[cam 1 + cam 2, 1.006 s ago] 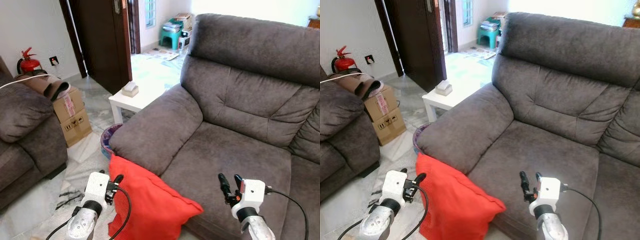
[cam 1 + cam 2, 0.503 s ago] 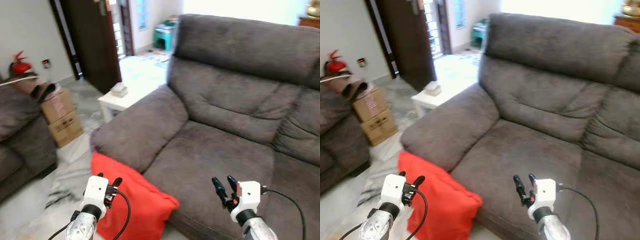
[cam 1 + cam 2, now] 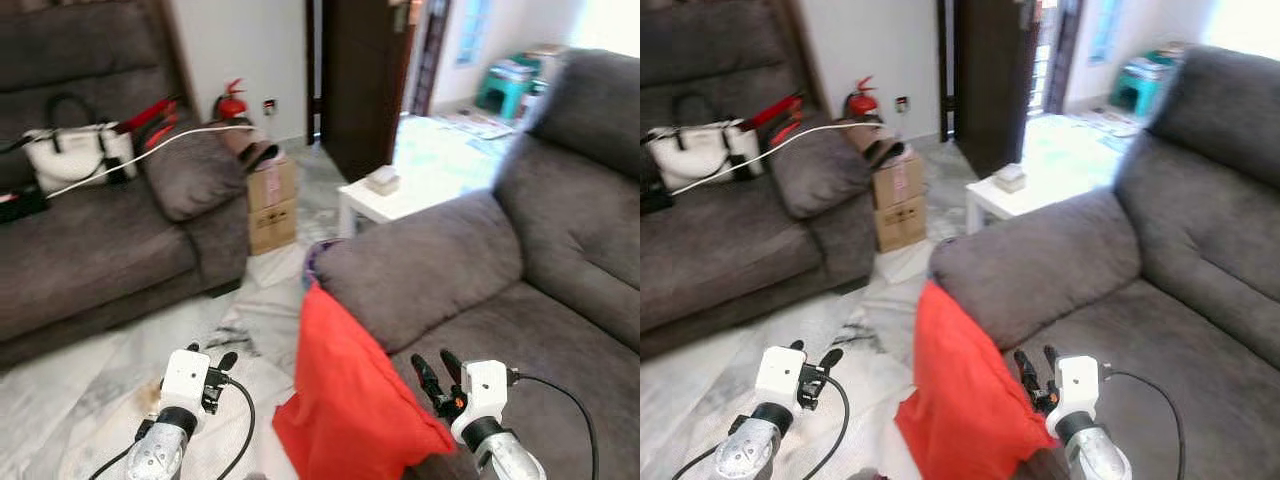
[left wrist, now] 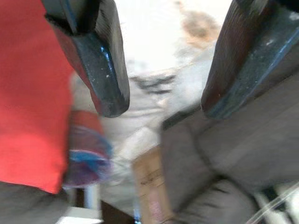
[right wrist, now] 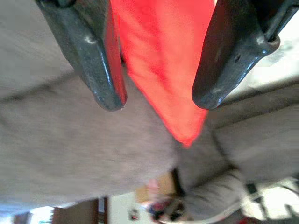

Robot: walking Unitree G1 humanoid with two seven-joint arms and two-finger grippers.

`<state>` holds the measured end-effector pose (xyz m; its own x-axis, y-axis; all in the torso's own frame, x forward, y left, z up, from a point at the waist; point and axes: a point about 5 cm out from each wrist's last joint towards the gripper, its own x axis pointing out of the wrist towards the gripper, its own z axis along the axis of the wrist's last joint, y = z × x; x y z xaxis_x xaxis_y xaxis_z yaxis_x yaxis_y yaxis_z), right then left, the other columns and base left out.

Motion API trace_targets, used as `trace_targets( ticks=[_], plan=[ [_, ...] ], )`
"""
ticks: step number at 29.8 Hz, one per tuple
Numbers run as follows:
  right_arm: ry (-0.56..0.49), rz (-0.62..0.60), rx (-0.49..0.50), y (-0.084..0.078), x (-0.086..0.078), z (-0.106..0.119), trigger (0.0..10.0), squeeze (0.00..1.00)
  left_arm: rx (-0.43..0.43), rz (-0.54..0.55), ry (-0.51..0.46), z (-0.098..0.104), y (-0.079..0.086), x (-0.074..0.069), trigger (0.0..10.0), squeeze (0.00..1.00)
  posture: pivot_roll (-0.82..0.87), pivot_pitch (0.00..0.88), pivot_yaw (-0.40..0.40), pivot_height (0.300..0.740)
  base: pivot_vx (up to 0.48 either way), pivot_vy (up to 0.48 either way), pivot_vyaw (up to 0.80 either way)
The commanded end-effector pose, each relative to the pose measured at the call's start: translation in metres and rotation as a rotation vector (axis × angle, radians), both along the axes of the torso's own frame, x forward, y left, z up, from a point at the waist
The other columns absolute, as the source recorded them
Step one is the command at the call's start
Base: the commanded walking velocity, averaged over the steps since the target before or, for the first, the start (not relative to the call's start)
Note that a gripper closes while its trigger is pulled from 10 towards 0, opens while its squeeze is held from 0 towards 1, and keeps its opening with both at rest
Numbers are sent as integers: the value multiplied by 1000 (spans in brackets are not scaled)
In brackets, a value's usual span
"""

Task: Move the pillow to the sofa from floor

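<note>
A red pillow [image 3: 352, 392] stands on the floor, leaning against the front of the grey sofa [image 3: 520, 300] below its armrest. My left gripper [image 3: 216, 364] is open, low over the marble floor to the pillow's left, a short gap from it. My right gripper [image 3: 433, 374] is open at the pillow's right edge, over the sofa seat's front. The pillow [image 5: 161, 65] sits between the right fingers [image 5: 93, 51] in the right wrist view, and its red edge [image 4: 32, 102] lies at one side of the left wrist view.
A second grey sofa [image 3: 90, 250] with a white handbag [image 3: 62, 158] stands at the left. Cardboard boxes [image 3: 272, 200], a fire extinguisher [image 3: 231, 100] and a small white table [image 3: 385, 195] lie beyond the pillow. A dark doorway [image 3: 360, 80] opens behind.
The camera has swung left: the second sofa and handbag have come into view and the big sofa has slid right. Both grippers stay open near the pillow.
</note>
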<state>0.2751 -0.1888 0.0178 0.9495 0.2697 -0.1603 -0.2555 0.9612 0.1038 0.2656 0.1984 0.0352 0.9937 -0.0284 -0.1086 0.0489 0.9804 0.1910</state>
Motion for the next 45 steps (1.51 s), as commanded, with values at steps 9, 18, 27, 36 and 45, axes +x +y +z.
trace_targets(
  ticks=[9, 18, 27, 36, 45],
  plan=[
    [26, -93, 20, -9, 0, -3, 10000, 0, -14, 17, 4, 0, 3, 1, 10000, 0, -18, 52, 26, 646, 0, 0, 0],
    [106, -275, 64, -26, -3, -12, 10000, 0, -14, -9, 39, -6, 0, -3, 10000, 0, -17, 54, 26, 646, 0, 0, 0],
    [181, -303, 79, -28, -18, -28, 10000, 0, 11, 98, 106, -23, 26, -24, 10000, 0, -4, 62, 35, 646, 0, 0, 0],
    [193, -271, 139, -26, -23, -32, 10000, 1000, 18, 80, 135, -30, 24, -30, 10000, 0, -11, 50, 44, 646, 0, 0, 0],
    [268, -204, 45, -28, -28, -40, 10000, 1000, 11, 58, 106, -23, 20, -22, 10000, 0, -1, 59, 42, 646, 0, 0, 0]
  ],
)
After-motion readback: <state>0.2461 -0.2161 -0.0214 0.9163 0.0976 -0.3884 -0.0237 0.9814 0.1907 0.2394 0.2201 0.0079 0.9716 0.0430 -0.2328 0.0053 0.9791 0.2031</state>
